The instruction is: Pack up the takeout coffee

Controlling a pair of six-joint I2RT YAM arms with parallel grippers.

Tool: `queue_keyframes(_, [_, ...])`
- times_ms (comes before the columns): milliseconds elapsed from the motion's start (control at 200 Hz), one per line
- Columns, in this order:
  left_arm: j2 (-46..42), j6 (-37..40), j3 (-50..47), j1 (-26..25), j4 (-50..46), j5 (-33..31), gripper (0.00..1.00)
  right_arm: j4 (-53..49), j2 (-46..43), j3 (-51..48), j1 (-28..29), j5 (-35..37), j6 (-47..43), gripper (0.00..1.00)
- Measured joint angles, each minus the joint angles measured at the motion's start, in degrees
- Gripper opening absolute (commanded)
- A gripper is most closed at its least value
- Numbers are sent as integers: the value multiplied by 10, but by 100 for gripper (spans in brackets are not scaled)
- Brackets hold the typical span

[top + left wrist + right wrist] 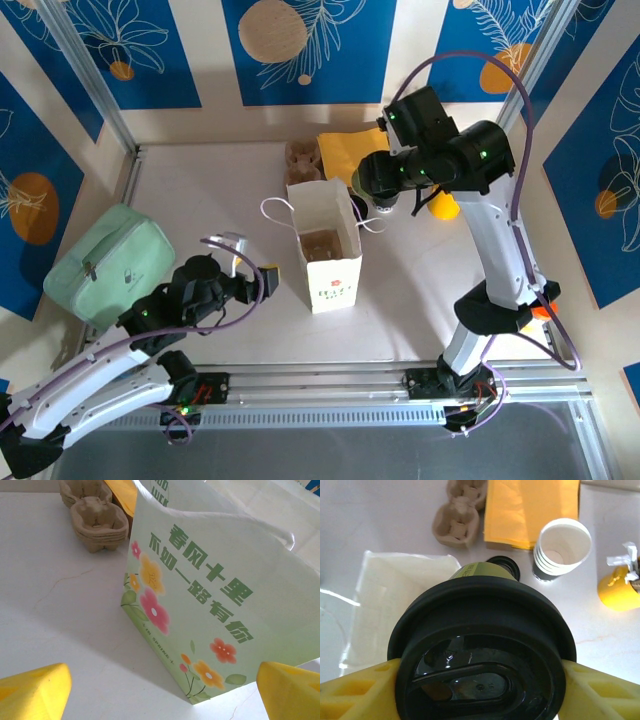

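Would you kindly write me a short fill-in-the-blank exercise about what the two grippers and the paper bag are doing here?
1. The right gripper is shut on the takeout coffee, which has a ____ lid.
2. The left gripper is ____, holding nothing, and faces the paper bag.
3. The paper bag stands ____ on the table.
4. The stack of cups stands beside ____ napkins.
Missing words: black; open; upright; yellow.

Takeout coffee [482, 650] clamped at its lid
A small paper cup with a greenish side and a round black plastic lid, seen from straight above. The lid is pinched between the yellow fingers [355, 695] of the right gripper [480, 695]. The cup looks upright and seemingly raised off the table, just beside the white paper bag [395, 590]
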Motion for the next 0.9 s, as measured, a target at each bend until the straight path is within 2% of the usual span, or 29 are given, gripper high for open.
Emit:
queue_keyframes(185, [11, 0, -3, 0, 3, 2, 95, 0, 14, 28, 57, -13, 8, 67])
queue_keyframes(370, [33, 0, -4, 0, 16, 4, 95, 0, 16, -10, 112, -24, 13, 67])
queue_keyframes(900, [108, 2, -7, 0, 80, 33, 94, 0, 30, -144, 166, -24, 42, 64])
